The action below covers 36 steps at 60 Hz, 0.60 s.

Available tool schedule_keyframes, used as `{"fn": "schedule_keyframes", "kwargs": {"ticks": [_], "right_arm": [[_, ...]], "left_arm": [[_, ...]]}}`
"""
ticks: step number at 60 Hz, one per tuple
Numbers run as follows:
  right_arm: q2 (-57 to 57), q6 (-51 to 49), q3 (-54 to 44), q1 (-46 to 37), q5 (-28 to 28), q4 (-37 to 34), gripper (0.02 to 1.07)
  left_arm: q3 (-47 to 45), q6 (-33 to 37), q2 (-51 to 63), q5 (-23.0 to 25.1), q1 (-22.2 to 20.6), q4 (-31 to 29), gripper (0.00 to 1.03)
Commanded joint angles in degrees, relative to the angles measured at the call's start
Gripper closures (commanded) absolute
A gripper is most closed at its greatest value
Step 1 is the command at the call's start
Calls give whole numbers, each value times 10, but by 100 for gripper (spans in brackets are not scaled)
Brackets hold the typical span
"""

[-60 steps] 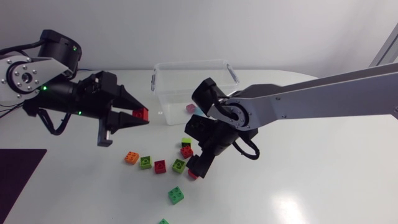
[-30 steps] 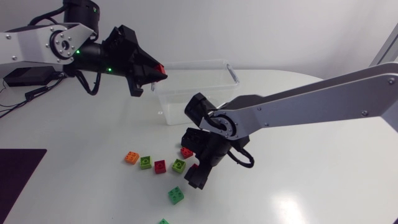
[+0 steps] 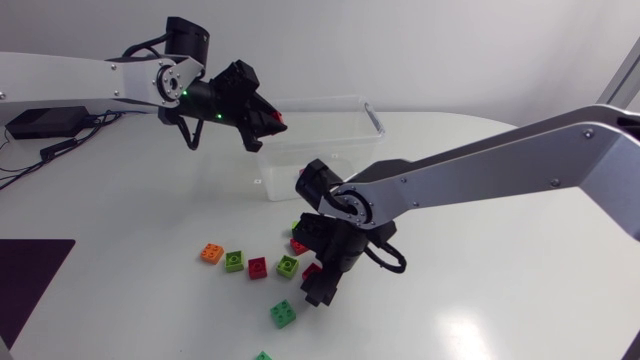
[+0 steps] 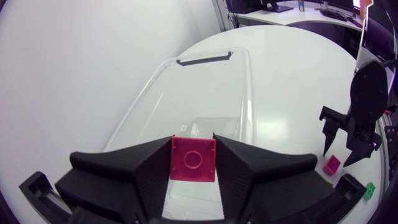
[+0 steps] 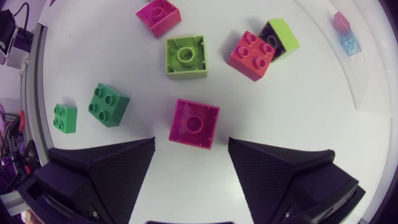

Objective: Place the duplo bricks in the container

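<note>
Holds a red square plastic brick (image 4: 193,159) clamped between both fingers of the left gripper (image 4: 193,149), raised over the near end of the clear rectangular plastic container (image 4: 205,58) (a small pink brick (image 5: 341,20) lies inside). Seen from overhead, places that container at 12 o'clock on the white counter (image 3: 500,280). Keeps the right gripper (image 5: 191,142) spread wide and low over the counter, with a magenta square brick (image 5: 194,123) between its fingers, touching neither. At 9 o'clock from it, in a row: orange brick (image 3: 211,253), lime brick (image 3: 234,261), red brick (image 3: 258,267). At 7 o'clock: dark green four-stud brick (image 3: 283,313).
</note>
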Motion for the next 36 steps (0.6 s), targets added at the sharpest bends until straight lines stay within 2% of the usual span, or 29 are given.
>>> {"fn": "schedule_keyframes", "kwargs": {"ticks": [1,3,5,6,10,16,36], "right_arm": [[23,10,9,3,5,-9,42],[23,10,9,3,5,-8,47],[25,10,10,4,5,-8,53],[25,10,11,4,5,-8,56],[27,10,11,4,5,-7,66],[26,10,8,5,5,-3,81],[-15,13,-7,9,12,-2,81]], "left_arm": [[24,-9,21,-10,-6,5,57],[24,-9,22,-11,-6,5,45],[23,-8,21,-15,-6,5,22],[21,-6,19,-15,-5,5,16],[17,-5,10,-16,-1,5,6],[12,-5,-3,-16,4,5,5],[-5,-12,-76,-16,9,-5,5]]}}
